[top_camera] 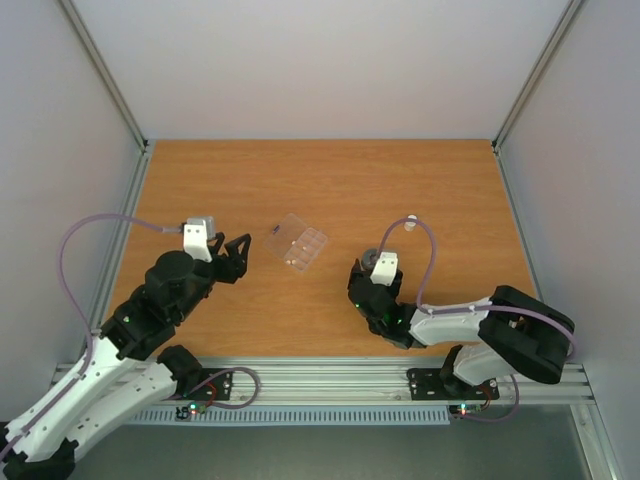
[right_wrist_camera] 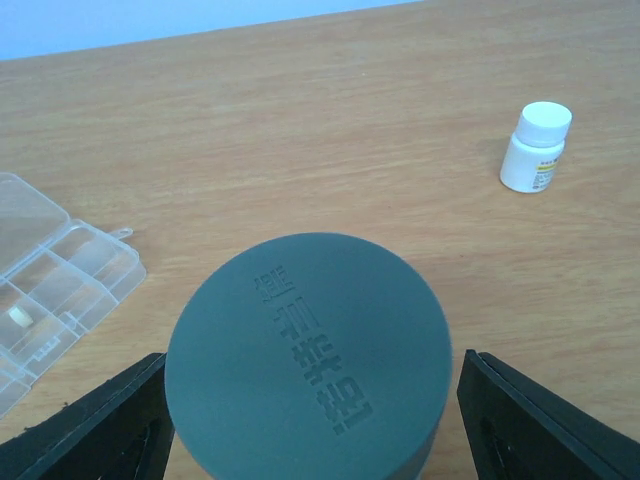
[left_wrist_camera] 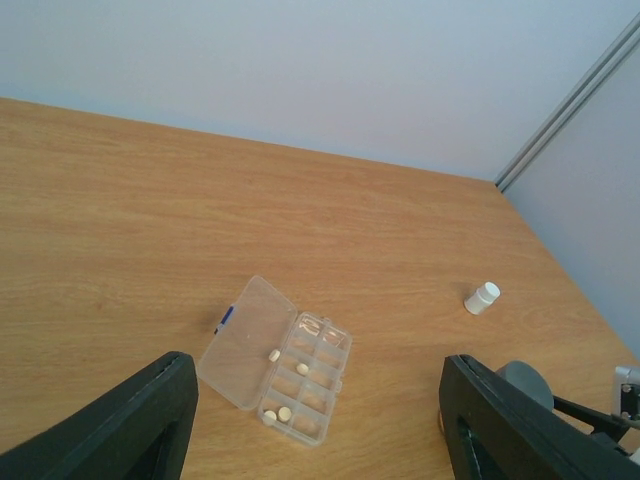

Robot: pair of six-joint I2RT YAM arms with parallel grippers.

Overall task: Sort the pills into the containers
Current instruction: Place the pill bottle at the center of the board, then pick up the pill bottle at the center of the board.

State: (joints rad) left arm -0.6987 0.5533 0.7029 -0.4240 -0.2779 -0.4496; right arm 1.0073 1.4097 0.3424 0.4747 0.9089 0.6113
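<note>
The right gripper [right_wrist_camera: 312, 362] has its jaws apart astride the grey cap [right_wrist_camera: 310, 330]; the left gripper [left_wrist_camera: 317, 365] gapes, empty. The clear pill box [left_wrist_camera: 243, 342] lies open on the table [left_wrist_camera: 120, 200] between the arms, pale pills [left_wrist_camera: 302, 369] in its cells.

Enclosed cell, wood-grain bench.
Bench [top_camera: 400, 190]: orange-brown laminate, evenly and softly lit. Plain pale walls [top_camera: 320, 60] stand behind it and at both sides. Aluminium posts [top_camera: 105, 75] rise from its far corners, and a slotted aluminium rail [top_camera: 330, 378] runs along its near edge.
</note>
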